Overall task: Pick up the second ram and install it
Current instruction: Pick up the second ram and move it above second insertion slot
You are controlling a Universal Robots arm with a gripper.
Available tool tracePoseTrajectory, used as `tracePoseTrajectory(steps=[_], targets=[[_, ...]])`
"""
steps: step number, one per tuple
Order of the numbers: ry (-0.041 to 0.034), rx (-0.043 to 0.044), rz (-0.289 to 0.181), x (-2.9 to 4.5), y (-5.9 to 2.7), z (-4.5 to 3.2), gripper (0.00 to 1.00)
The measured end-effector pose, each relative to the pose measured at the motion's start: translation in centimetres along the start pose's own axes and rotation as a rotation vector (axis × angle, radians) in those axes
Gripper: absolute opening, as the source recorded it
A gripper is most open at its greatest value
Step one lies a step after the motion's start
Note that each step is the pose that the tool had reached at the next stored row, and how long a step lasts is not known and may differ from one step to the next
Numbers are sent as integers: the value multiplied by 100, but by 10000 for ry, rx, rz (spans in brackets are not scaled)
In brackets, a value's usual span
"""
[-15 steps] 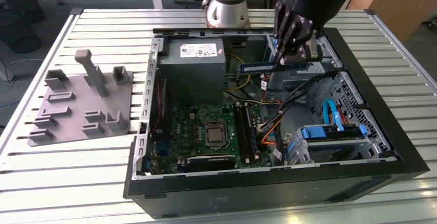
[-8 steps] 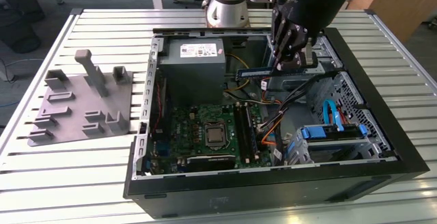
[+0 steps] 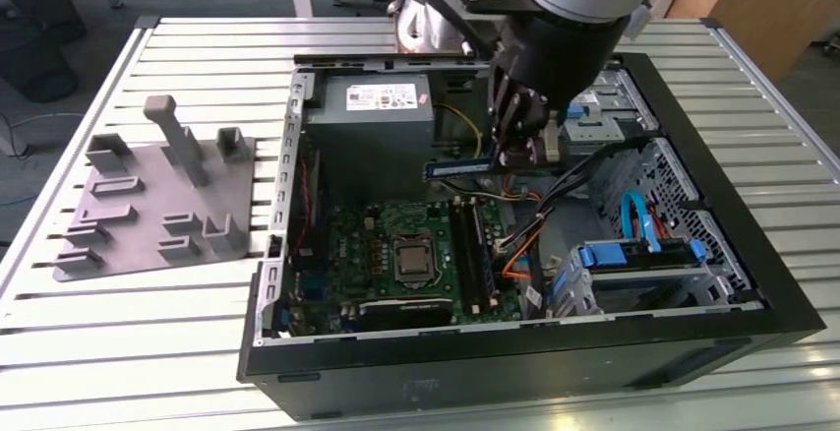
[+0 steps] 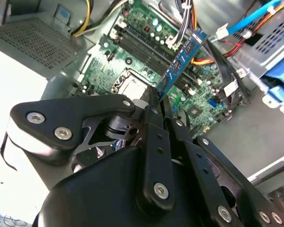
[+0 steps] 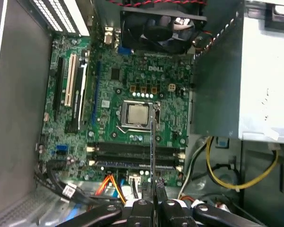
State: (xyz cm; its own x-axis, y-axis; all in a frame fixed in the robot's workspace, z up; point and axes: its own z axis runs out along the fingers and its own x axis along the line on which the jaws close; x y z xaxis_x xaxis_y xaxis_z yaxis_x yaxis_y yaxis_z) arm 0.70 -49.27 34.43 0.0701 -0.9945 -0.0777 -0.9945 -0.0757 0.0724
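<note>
Item: memory stick [image 3: 459, 167], thin and dark blue, carried in the air inside the open computer case [image 3: 459, 382]. It is above the green motherboard [image 3: 381, 244] and touches none of it.
Holder: gripper [image 3: 510, 155], closed tight on one end of the stick. The rest juts out free towards the exterior view's left.
Attitude: on edge and roughly level. In the first wrist view it reads as a thin line lying across the slots, not along them.
Destination: long black memory slots [image 5: 132, 153], just beside the processor socket [image 5: 137, 113]. I cannot tell whether one is already filled.
Neighbours: orange wires [image 5: 108, 185] near the slot ends; power supply box [image 3: 374, 106] close to the gripper.
Elsewhere: grey parts holder [image 3: 157, 195] on the slatted worktop [image 3: 132, 352], right beside the case.
Hazard, alignment: if the stick goes down crosswise or off the notch, it would likely jam on the slot edge or bend.
Hazard, grip: it is held by one end only, so pressing could tilt it and seat one end while the other rides up.
Hazard, wires: a descent near the slot ends could snag or pinch the loose wires.
</note>
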Motion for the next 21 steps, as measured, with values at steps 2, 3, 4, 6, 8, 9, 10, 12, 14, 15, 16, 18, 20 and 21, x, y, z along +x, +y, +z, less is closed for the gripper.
tracePoseTrajectory(steps=[2, 3, 4, 6, 8, 9, 10, 12, 14, 15, 16, 18, 20, 21], targets=[[0, 0, 1, 5, 41, 39, 14], [0, 0, 0, 6, 66, 59, 14], [1, 0, -1, 6, 94, 78, 14], [2, 0, 1, 5, 152, 120, 14], [7, -1, 1, 9, 208, 160, 14], [7, 0, 1, 16, 235, 180, 14], [8, -1, 0, 25, 261, 198, 14], [8, -1, 2, 71, 298, 234, 14], [7, -1, -1, 152, 314, 266, 14], [6, 0, 0, 189, 318, 283, 14], [8, 0, 1, 212, 320, 298, 14], [7, 0, 1, 220, 319, 334, 14], [5, 0, 0, 223, 318, 372, 14], [6, 0, 0, 224, 318, 390, 14]])
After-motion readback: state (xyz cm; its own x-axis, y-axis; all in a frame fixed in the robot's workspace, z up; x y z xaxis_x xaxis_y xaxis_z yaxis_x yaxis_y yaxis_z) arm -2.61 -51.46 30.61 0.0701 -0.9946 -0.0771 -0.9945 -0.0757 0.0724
